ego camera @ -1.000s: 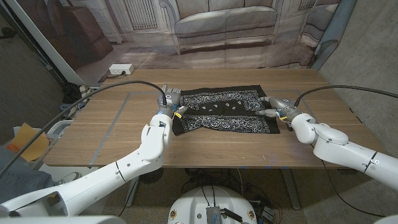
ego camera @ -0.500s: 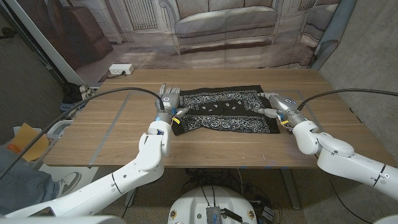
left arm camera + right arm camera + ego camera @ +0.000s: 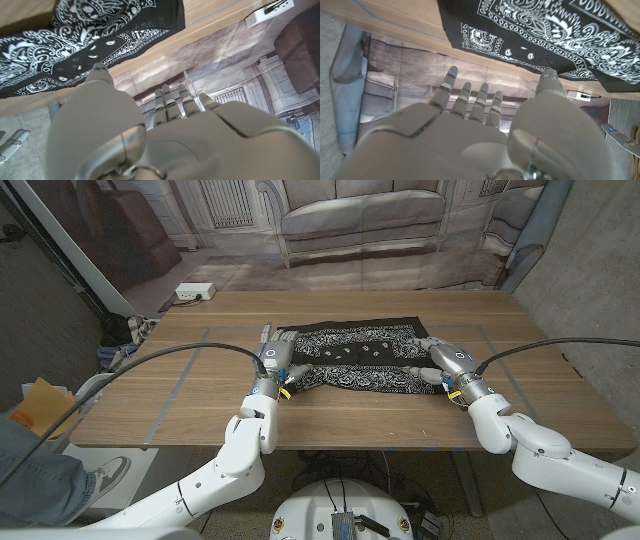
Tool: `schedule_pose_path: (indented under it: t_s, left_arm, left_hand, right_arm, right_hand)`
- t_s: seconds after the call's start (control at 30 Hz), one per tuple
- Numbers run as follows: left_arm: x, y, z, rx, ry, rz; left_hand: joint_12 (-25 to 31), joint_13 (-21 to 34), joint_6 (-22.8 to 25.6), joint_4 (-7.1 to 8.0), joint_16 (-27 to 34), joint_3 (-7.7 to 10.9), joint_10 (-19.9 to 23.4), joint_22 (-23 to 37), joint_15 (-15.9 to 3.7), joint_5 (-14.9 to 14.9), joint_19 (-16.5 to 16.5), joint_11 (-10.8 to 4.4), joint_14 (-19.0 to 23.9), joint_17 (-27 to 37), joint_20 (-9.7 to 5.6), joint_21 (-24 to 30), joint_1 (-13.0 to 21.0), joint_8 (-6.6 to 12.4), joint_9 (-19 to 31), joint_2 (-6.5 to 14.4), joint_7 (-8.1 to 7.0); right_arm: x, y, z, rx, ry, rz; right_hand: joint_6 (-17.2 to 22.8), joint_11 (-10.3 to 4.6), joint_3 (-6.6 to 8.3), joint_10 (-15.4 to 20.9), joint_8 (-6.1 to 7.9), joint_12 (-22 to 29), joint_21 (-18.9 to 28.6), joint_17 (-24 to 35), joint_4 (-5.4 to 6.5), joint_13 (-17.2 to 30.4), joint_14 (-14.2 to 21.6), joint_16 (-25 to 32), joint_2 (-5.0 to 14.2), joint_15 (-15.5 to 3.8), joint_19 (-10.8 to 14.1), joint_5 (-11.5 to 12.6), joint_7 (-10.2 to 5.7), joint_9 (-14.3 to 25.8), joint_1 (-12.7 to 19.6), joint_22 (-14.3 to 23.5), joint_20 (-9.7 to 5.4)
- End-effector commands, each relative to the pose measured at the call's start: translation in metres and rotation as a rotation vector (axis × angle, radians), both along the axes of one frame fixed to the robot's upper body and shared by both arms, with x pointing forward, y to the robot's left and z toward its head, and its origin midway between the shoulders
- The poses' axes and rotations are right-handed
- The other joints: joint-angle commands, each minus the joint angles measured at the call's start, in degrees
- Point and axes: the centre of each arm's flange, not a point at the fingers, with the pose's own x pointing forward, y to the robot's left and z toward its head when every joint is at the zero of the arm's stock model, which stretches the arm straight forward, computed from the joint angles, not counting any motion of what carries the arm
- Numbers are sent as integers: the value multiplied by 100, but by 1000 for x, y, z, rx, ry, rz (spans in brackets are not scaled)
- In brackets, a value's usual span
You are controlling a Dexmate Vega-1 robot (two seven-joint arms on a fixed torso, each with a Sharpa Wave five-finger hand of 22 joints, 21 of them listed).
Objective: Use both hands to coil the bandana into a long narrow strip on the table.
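Black bandana [image 3: 360,358] on wooden table [image 3: 180,395], left hand [image 3: 273,358] and right hand [image 3: 440,360] spread at its ends, white box [image 3: 195,292] beyond

Both white arms reach forward from the near corners. The left hand [image 3: 274,358] and right hand [image 3: 441,360] have fingers extended and apart, holding nothing.

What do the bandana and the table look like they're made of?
Bandana: thin woven cloth, likely cotton, matte black with white paisley print; it wrinkles and folds at its near edge. Table: wood or wood-look laminate, with visible grain and a dull sheen.
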Motion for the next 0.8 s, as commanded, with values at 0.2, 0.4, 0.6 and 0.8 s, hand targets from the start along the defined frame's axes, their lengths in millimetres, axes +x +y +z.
schedule_pose_path:
  t_s: [0.2, 0.4, 0.6, 0.8]
  left_arm:
    - [7, -10, -46, 30, -21, 11]
    - [15, -9, -54, 0, -23, 9]
    - [23, -12, -58, -9, -29, -14]
    - [34, -17, -61, -11, -55, -50]
  left_hand:
    - [79, 21, 362, -241, 72, 182, 396, 21, -66, 74, 50, -92, 190, 10, 94, 32, 511, 87, 4, 173, -109]
    - [97, 23, 547, -298, 90, 210, 565, 18, -84, 64, 159, -60, 314, 6, 42, 63, 621, 125, 7, 202, -91]
    - [111, 21, 700, -299, 110, 195, 695, 15, -90, 50, 231, -111, 423, 6, 6, 79, 618, 158, 8, 203, -121]
    - [135, 19, 915, -301, 137, 185, 893, 12, -137, 38, 351, -164, 581, 3, -43, 107, 625, 204, 10, 220, -117]
  right_arm:
    - [-2, 17, -47, -98, -39, -15]
    - [0, 15, -55, -101, -19, -24]
    - [5, 13, -58, -103, -3, -42]
    - [12, 14, -59, -113, -2, -39]
  right_hand:
    - [85, -94, -14, 166, 54, 87, -16, 8, -67, 5, 99, 34, -41, -76, -59, 57, -100, -6, 84, 17, -141]
    - [37, -122, 13, 110, 36, 65, -33, 9, -94, 4, 68, 14, -17, -67, -86, 82, -118, -6, 156, 19, -123]
    - [40, -131, 31, 104, 40, 63, -34, 7, -114, 3, 75, 13, -5, -83, -80, 96, -131, -6, 207, 19, -122]
    - [57, -169, 54, 127, 48, 72, -29, 6, -142, 3, 109, 20, 6, -120, -58, 115, -148, -6, 279, 20, -165]
